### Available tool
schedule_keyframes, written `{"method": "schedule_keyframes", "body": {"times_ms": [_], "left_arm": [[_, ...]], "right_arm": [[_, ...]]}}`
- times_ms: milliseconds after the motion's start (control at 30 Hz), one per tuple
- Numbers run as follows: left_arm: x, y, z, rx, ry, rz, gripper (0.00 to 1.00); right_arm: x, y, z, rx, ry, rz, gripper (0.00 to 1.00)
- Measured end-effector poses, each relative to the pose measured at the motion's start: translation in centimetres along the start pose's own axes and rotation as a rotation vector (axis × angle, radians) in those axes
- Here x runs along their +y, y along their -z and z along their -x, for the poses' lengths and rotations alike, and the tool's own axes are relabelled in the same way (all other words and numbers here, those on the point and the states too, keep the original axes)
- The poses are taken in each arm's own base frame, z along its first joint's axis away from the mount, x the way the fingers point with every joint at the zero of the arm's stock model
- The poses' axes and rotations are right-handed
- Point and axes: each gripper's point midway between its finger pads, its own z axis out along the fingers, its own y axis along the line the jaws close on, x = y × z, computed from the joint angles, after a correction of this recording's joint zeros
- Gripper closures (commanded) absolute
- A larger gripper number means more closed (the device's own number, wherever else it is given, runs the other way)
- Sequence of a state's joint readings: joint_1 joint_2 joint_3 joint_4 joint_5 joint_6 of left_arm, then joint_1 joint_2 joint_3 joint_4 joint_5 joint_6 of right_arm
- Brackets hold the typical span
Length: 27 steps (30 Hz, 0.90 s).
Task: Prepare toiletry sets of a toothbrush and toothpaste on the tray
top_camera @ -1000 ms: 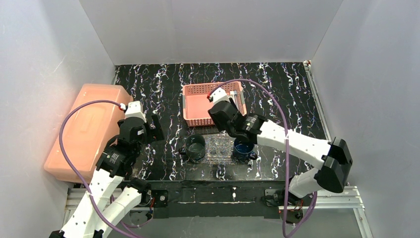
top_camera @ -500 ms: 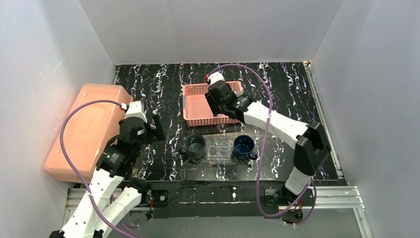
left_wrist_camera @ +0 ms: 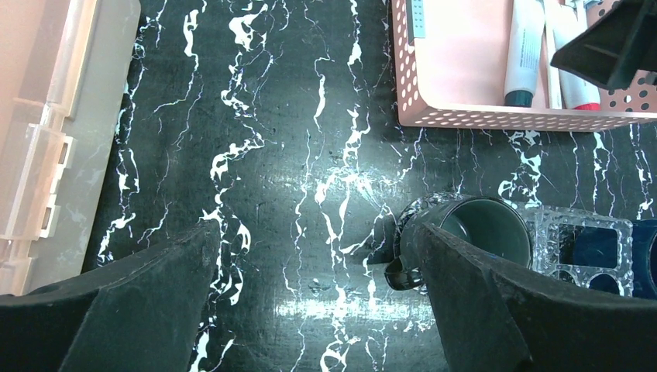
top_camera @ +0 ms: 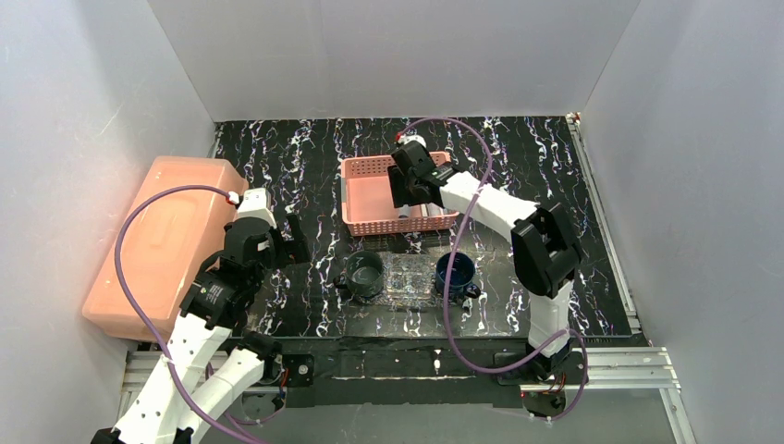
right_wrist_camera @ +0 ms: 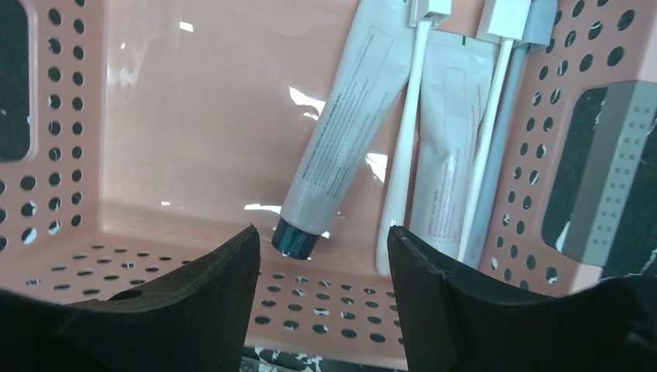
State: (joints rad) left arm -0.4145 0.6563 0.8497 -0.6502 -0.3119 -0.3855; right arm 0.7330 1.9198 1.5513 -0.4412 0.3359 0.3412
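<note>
black marbled table [top_camera: 305, 176] carries a salmon plastic box [top_camera: 153, 245] at its left edge, a pink perforated basket [top_camera: 370, 199] mid-table, and the clear speckled tray [top_camera: 407, 277] nearer the arms, between two mugs. the left gripper [left_wrist_camera: 314, 248] hovers over the table, jaws spread wide and empty. the right gripper [right_wrist_camera: 321, 256] hangs over the basket, jaws apart, holding nothing. two toothpaste tubes [right_wrist_camera: 341, 132] and three toothbrushes lie in the basket's right side.

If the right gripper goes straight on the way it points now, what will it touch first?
The right gripper would probably meet the dark-capped toothpaste tube first, lying in the pink basket; depth is unclear.
</note>
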Motion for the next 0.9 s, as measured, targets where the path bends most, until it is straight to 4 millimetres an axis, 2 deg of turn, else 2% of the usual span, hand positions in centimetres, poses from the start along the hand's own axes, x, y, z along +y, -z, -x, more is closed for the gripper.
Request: {"method": "schedule_keyframes", "body": {"times_ms": [267,433,900], "left_arm": [[-0.4,0.1,0.1,-0.004,-0.003,-0.017,0.01],[-0.5,0.1,0.1,-0.006,-0.007,-0.024,0.01],[-0.8,0.3,0.1,-0.012,-0.018,-0.041,0.01]], "right_arm": [[-0.2,-3.0,0.9,0.018,-0.146,-0.009,0.27],[-0.4,-4.6,0.8,0.032,-0.214,-0.025,0.27],[0.1,-7.9,0.6,0.056,-0.293,-0.043,0.28]]}}
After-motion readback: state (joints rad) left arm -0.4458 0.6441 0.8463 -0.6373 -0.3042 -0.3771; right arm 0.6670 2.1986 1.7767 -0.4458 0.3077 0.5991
